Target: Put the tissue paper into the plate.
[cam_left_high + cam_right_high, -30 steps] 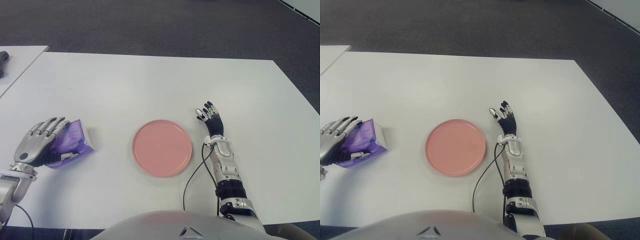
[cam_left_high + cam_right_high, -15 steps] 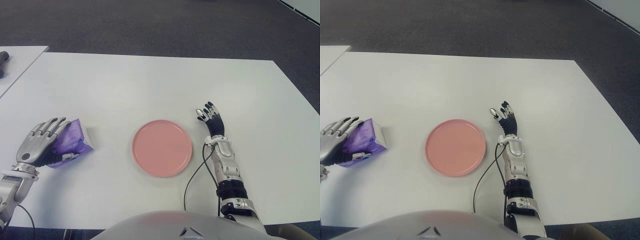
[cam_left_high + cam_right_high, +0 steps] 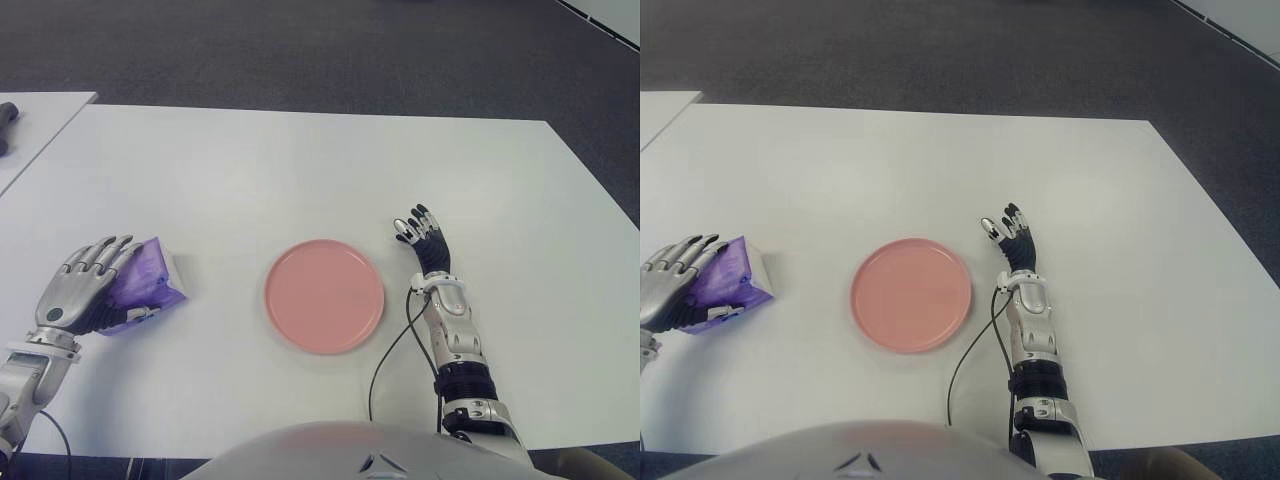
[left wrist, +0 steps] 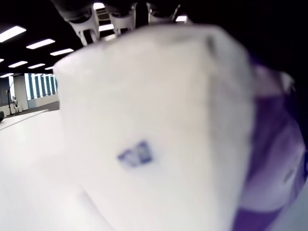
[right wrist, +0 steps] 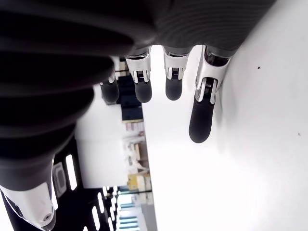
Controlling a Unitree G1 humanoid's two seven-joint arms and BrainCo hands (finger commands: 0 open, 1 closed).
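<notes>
Covering the purple tissue paper pack [image 3: 148, 282] at lower left, the left hand [image 3: 82, 287] drapes loose fingers over it without a confirmed grip. The pink plate [image 3: 324, 295] sits centre, well apart. The right hand [image 3: 421, 240] shows open beside the plate. Risk: the soft pack slips when lifted.

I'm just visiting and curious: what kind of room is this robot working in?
Probably an office or lab: a plain white table on dark grey carpet, a second white table beside it, and ceiling strip lights in the left wrist view.
</notes>
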